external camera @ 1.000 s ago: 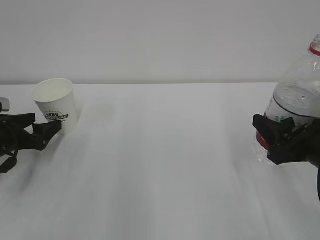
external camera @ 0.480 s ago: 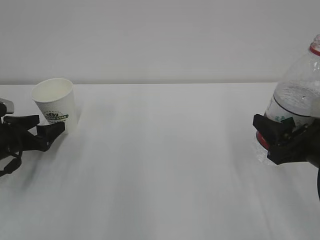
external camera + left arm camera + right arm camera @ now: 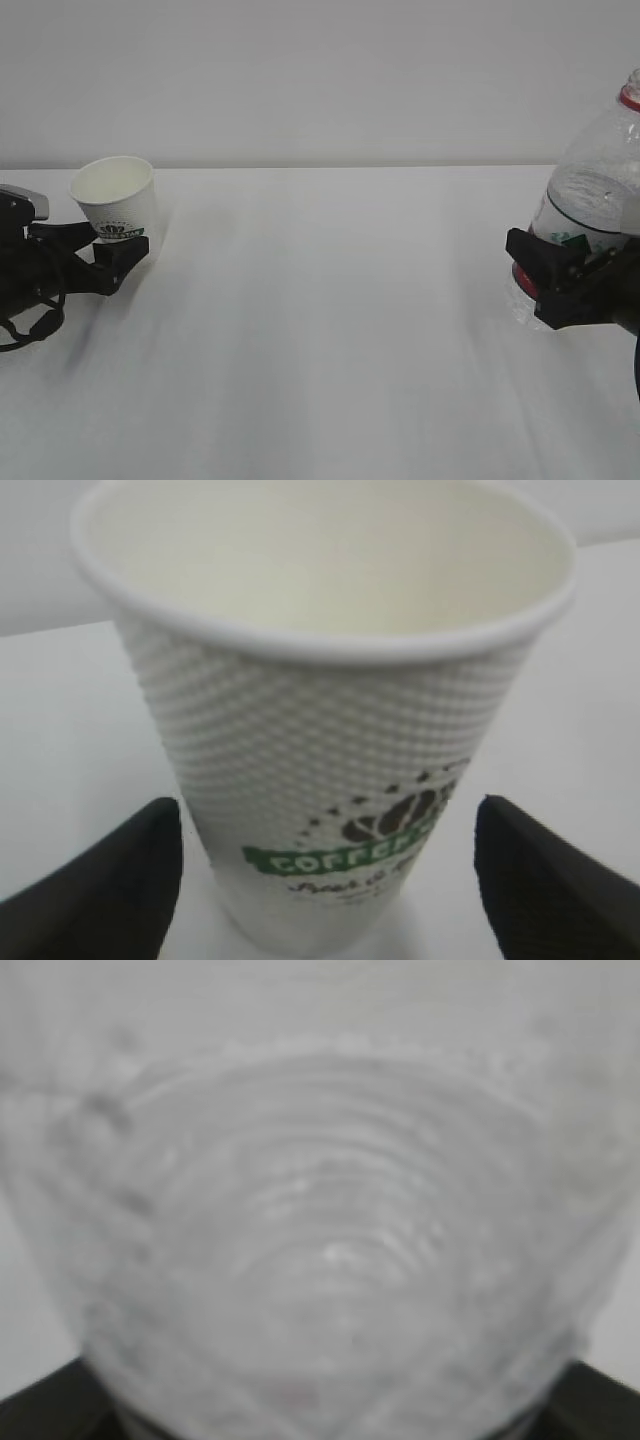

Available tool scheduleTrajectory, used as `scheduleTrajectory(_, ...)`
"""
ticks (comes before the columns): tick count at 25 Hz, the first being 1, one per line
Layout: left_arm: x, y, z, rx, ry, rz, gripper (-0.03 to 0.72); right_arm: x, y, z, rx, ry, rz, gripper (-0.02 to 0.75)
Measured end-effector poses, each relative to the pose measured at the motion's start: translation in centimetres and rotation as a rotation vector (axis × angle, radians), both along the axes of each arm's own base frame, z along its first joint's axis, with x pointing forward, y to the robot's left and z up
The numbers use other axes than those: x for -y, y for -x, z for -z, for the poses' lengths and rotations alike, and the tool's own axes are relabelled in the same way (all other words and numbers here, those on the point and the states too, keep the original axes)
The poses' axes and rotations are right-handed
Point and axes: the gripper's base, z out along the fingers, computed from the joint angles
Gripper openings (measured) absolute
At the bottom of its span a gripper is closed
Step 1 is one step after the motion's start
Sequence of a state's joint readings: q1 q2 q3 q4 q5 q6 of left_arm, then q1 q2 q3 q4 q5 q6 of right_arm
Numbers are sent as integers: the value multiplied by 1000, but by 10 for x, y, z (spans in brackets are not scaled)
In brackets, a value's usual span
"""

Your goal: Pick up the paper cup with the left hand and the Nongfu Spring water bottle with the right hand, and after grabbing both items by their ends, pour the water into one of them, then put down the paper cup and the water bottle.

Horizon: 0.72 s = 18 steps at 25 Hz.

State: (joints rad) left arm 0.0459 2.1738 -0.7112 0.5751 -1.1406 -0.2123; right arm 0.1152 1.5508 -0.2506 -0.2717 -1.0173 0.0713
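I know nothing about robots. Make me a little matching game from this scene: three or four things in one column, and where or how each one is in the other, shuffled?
Things:
1. paper cup
2. Nongfu Spring water bottle
3. left gripper
4. table

States:
a. bare white surface in the middle
b. open, fingers either side of the cup's base
c. far right, clamped around its lower body
d. far left, upright, empty inside

Pairs: 1-d, 2-c, 3-b, 4-a
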Motion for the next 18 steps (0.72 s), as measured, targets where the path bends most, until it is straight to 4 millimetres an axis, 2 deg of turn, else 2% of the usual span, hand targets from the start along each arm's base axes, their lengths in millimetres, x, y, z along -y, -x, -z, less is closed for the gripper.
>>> scheduleTrajectory(8,-3,-4,-1,7,8,-42,682,0,0,0,0,0,0,503)
scheduleTrajectory(18,-3,-24,-10,66,-11,-20,678,-1,0,0,-1,0,-7,503)
